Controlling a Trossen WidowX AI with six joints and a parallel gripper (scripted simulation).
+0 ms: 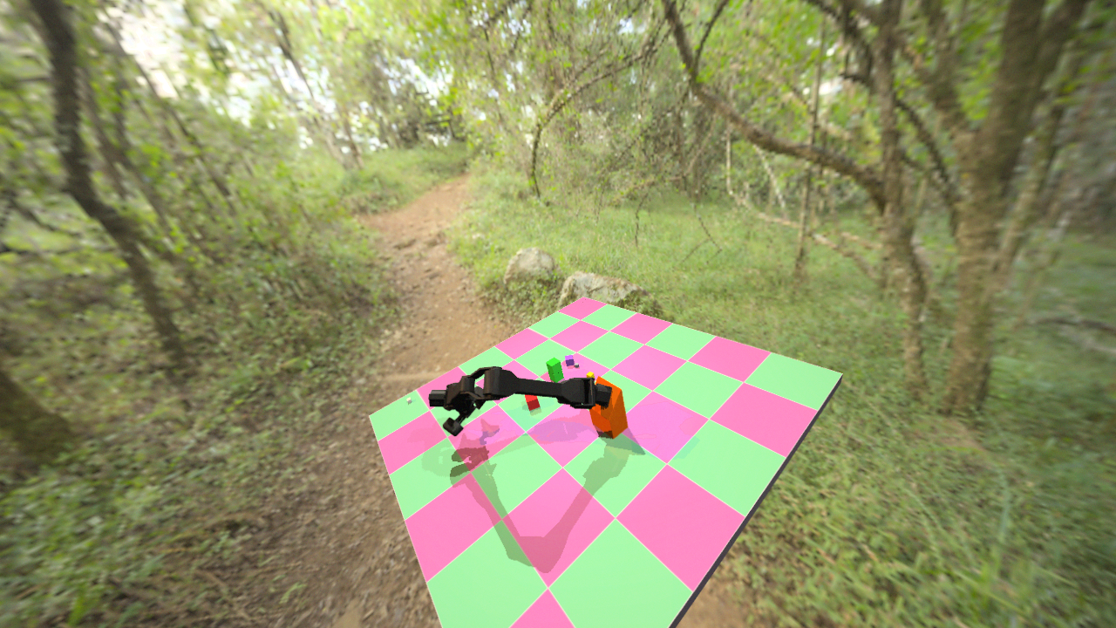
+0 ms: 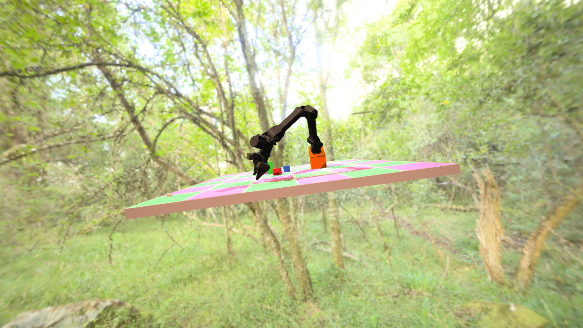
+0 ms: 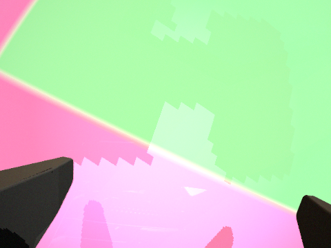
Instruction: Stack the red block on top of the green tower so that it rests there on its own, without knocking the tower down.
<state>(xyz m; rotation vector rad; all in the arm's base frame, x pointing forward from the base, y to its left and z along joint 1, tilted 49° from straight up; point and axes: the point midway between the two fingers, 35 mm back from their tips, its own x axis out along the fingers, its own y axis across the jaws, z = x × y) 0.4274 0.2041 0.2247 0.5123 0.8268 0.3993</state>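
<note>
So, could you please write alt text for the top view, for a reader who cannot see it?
A black robot arm reaches left from its orange base over a pink and green checkered board, its open gripper empty. A small red block lies on the board just below the arm, apart from the taller green tower behind it. Blurred woodland with a dirt path surrounds the board.
</note>
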